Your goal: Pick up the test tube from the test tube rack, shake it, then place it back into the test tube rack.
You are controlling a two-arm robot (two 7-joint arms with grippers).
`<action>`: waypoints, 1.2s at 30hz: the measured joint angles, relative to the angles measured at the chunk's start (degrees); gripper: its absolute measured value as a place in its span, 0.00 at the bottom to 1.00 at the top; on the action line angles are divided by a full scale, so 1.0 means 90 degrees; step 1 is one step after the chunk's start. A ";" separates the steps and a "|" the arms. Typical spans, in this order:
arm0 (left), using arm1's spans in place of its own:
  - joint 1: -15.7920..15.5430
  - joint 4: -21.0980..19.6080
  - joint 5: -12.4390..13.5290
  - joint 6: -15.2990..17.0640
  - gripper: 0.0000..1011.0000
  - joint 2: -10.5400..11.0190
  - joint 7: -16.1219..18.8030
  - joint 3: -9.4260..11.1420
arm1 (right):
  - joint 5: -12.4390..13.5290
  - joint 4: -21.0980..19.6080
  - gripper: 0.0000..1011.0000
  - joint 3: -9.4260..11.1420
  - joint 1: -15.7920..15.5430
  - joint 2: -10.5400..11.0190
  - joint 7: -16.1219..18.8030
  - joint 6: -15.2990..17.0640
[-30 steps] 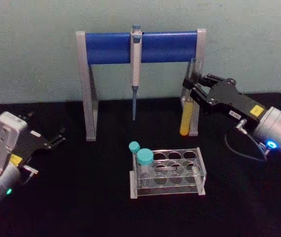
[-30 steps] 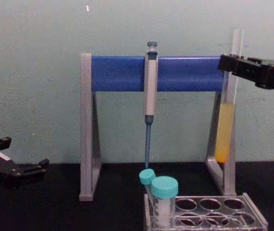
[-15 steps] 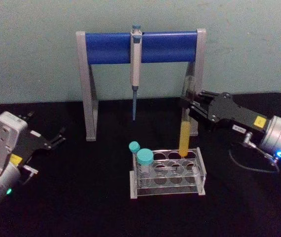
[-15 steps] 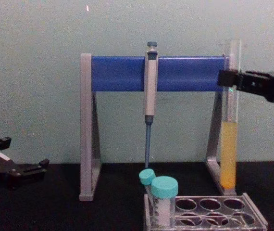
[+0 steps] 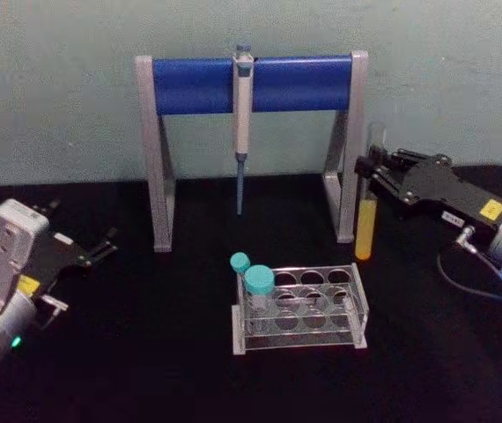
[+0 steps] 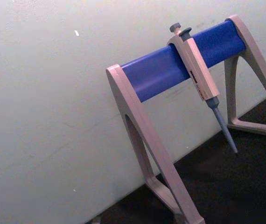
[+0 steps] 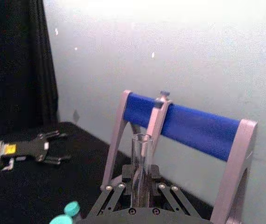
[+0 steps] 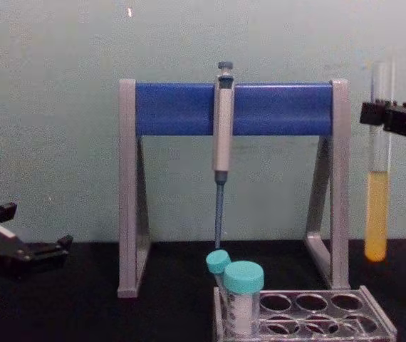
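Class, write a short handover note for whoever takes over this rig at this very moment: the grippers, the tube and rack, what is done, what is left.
Right gripper: shut on the test tube, holding it upright in the air beside the right leg of the pipette stand.
Left gripper: open, parked over the table on the left.
Test tube rack: on the table, teal-capped tubes at its left end.
Done: tube lifted out.
Left: finish any shaking, then lower it into a free hole.
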 joint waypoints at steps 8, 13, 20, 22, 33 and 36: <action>0.0000 0.0000 0.0000 0.0000 0.99 0.0001 0.0000 0.0000 | -0.0071 0.0214 0.23 0.0000 0.0167 -0.0387 0.0025 -0.0246; 0.0000 0.0000 0.0000 0.0000 0.99 0.0000 0.0000 0.0000 | 0.0084 0.0305 0.23 -0.0114 0.0264 -0.0542 0.0398 -0.0314; 0.0000 0.0000 0.0000 0.0000 0.99 0.0000 0.0000 0.0000 | 0.0469 0.0336 0.23 -0.0181 0.0258 -0.0524 0.0774 -0.0258; 0.0000 0.0000 0.0000 0.0000 0.99 0.0000 0.0000 0.0000 | 0.0542 0.0312 0.23 -0.0181 0.0224 -0.0473 0.0817 -0.0230; 0.0000 0.0000 0.0000 0.0000 0.99 0.0000 0.0000 0.0000 | 0.0775 -0.0014 0.23 -0.0117 -0.0143 -0.0025 0.0894 -0.0241; 0.0000 0.0000 0.0000 0.0000 0.99 0.0000 0.0000 0.0000 | 0.0776 -0.0058 0.23 -0.0095 -0.0245 0.0043 0.0910 -0.0365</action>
